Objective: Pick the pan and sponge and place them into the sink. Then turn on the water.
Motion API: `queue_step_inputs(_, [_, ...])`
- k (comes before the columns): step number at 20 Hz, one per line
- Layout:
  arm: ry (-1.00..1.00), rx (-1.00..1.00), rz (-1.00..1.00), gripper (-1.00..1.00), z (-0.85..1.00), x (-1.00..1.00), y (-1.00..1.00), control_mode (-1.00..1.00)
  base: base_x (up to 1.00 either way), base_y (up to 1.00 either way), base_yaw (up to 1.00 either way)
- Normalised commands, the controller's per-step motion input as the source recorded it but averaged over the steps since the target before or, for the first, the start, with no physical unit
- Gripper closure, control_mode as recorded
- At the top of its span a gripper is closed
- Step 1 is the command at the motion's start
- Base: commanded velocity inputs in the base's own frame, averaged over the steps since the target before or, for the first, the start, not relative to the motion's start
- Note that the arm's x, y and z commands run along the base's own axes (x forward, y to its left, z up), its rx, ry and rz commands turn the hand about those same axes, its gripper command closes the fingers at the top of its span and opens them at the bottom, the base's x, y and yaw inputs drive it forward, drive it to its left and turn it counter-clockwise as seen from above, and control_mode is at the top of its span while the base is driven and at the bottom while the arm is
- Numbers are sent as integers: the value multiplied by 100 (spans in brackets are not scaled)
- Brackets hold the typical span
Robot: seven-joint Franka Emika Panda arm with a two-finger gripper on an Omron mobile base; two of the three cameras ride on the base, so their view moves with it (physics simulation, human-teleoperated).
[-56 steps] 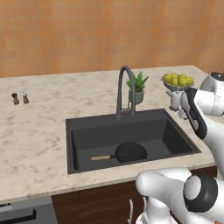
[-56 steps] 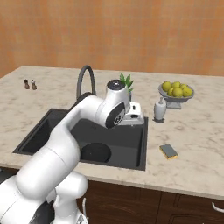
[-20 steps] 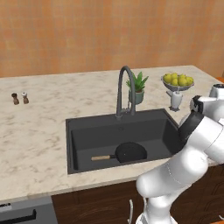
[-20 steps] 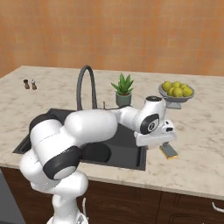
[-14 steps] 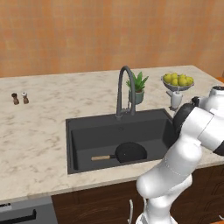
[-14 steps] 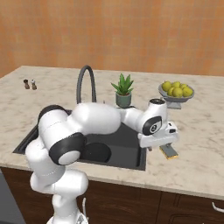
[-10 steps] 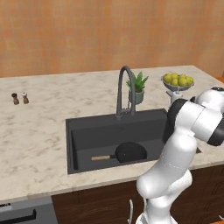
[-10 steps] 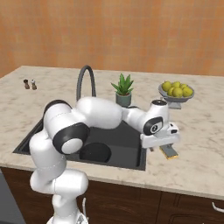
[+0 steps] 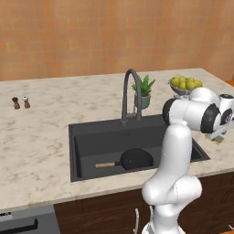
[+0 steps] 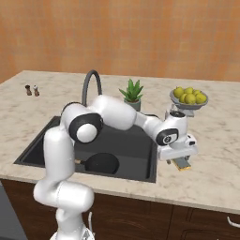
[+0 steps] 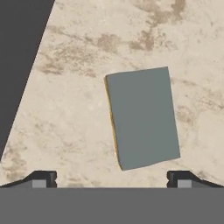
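Observation:
The sponge (image 11: 142,117) lies flat on the marble counter right of the sink (image 10: 136,146), grey-green top up, with a yellow edge showing on one side. My gripper (image 11: 111,179) hangs just above it, open, its fingertips (image 11: 41,178) spread wider than the sponge, nothing held. From the right base view the gripper (image 10: 179,158) sits right over the sponge (image 10: 181,164). In the left base view the gripper (image 9: 218,135) is at the far right counter edge. The black pan (image 9: 136,158) rests in the sink (image 9: 91,141), wooden handle pointing left. The faucet (image 9: 130,93) is dry.
A bowl of lemons (image 10: 189,98) and a potted plant (image 10: 132,94) stand behind the sponge. Salt and pepper shakers (image 9: 21,102) sit far left. The sink's dark edge (image 11: 17,52) lies beside the sponge. The counter's front edge is close by.
The arm has swung right from above the sink and the hand has come down over the sponge. The pan and the sponge have not moved.

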Motion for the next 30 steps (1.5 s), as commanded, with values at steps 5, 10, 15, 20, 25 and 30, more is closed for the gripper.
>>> queue_step_inputs(5, [1, 1, 3, -100, -27, 29, -24, -100, 0, 0, 0])
queue_step_inputs(10, [1, 0, 3, -100, -31, 26, -14, -100, 0, 0, 0])
queue_step_inputs(15, [0, 0, 5, -100, -44, 1, 0, -100, 0, 0, 0])
queue_step_inputs(20, [0, 0, 3, -100, -41, 0, 0, -100, 0, 0, 0])
queue_step_inputs(25, [4, -1, 7, -100, -72, -12, 5, -100, 0, 0, 0])
queue_step_inputs(30, [8, -4, 10, 100, -87, -28, 14, -100, 0, 0, 0])
